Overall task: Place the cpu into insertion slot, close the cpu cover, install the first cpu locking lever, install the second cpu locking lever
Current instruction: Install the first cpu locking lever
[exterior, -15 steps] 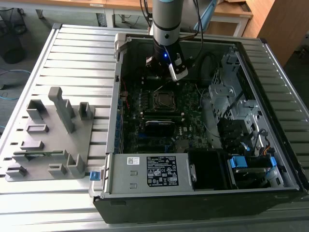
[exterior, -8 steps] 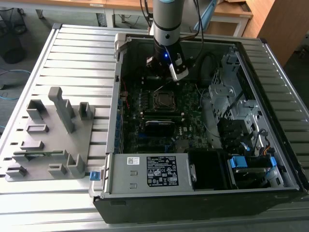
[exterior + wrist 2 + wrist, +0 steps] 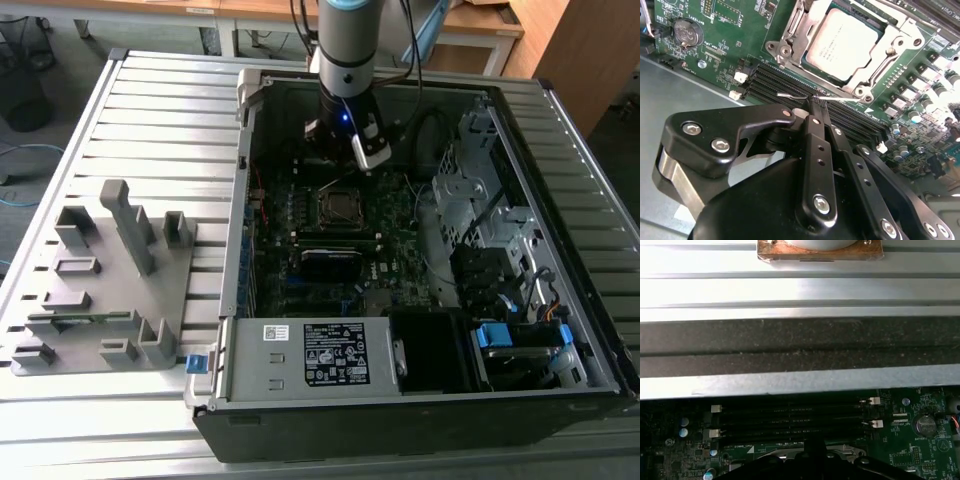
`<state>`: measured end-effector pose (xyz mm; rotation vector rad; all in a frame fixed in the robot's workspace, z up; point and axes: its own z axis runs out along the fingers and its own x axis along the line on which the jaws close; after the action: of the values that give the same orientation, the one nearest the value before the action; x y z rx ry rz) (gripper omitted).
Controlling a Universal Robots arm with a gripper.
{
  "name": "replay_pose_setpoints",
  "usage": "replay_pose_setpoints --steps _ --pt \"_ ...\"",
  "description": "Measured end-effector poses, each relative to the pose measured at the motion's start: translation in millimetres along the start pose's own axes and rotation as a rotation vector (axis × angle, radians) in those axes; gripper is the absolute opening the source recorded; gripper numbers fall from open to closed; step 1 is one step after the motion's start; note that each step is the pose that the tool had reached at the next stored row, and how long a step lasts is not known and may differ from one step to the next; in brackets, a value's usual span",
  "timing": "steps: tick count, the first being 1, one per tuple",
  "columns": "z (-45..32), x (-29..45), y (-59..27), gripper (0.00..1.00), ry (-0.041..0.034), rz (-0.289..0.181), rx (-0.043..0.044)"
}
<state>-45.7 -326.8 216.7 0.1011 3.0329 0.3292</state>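
A slatted grey metal counter carries the open black computer case, with pale wooden desks behind it and a grey plastic parts fixture at the exterior view's left. Inside the case lie the dark green motherboard, a black ribbed heatsink block and a labelled silver power supply box. My end effector hangs low inside the case, fingers clenched together, tips at a thin silvery wire lever; I cannot tell whether they pinch it. The second wrist view shows the silver-grey square cpu seated in the metal-rimmed insertion slot, with the silvery frame-shaped cpu cover lying around it. The first wrist view shows the case's grey wall above the long black memory slots.
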Motion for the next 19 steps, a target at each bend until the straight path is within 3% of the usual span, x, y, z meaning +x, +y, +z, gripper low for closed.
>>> replay_pose_setpoints --steps 19 --pt "4.4 -2.0 1.5 0.10 0.0000 0.000 -0.0001"
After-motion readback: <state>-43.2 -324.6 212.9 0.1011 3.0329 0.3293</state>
